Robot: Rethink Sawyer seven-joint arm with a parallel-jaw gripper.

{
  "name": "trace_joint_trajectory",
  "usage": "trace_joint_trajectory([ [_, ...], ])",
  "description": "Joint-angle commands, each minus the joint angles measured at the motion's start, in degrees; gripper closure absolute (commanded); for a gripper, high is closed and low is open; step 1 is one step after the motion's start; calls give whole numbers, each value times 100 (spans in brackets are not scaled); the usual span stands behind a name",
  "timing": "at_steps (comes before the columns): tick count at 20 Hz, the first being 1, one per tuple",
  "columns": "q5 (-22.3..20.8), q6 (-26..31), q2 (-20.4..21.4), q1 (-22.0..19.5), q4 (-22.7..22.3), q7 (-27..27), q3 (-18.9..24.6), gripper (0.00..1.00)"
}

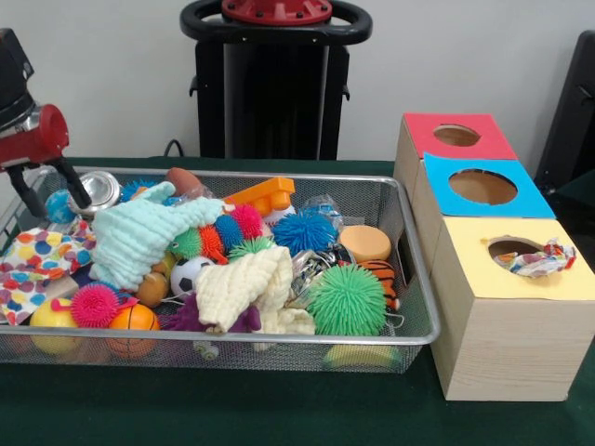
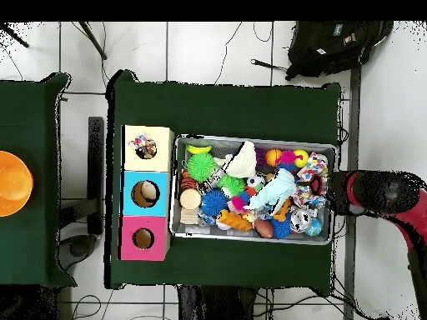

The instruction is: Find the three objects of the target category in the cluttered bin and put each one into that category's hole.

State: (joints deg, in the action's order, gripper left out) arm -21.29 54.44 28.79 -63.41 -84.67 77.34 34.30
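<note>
The wire-mesh bin [image 1: 424, 279] holds a heap of toys. Two polka-dot cloths lie at its left end: one [image 1: 45, 253] against the mint-green cloth, another [image 1: 19, 295] nearer the front. In the overhead view they show at the bin's right end [image 2: 312, 167]. A third polka-dot cloth [image 1: 541, 258] sits bunched in the hole [image 1: 508, 247] of the yellow-topped box [image 1: 483, 274], partly sticking out. It also shows in the overhead view [image 2: 146, 148]. My gripper [image 1: 46, 193] hangs open and empty above the bin's left end, just above the cloths. It also shows in the overhead view [image 2: 325, 190].
A mint-green cloth [image 1: 139, 237] and a cream cloth [image 1: 246, 288] lie among spiky balls and other toys. The blue-topped box [image 1: 483, 186] and the red-topped box [image 1: 456, 135] stand behind the yellow one. An orange bowl [image 2: 12, 182] sits on a side table.
</note>
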Motion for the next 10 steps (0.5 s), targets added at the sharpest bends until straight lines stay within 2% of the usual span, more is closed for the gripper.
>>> trace_joint_trajectory([
  [1,-58,454,149,-23,-16,-1006,294,0],
  [10,-165,356,-276,115,418,-1113,275,0],
])
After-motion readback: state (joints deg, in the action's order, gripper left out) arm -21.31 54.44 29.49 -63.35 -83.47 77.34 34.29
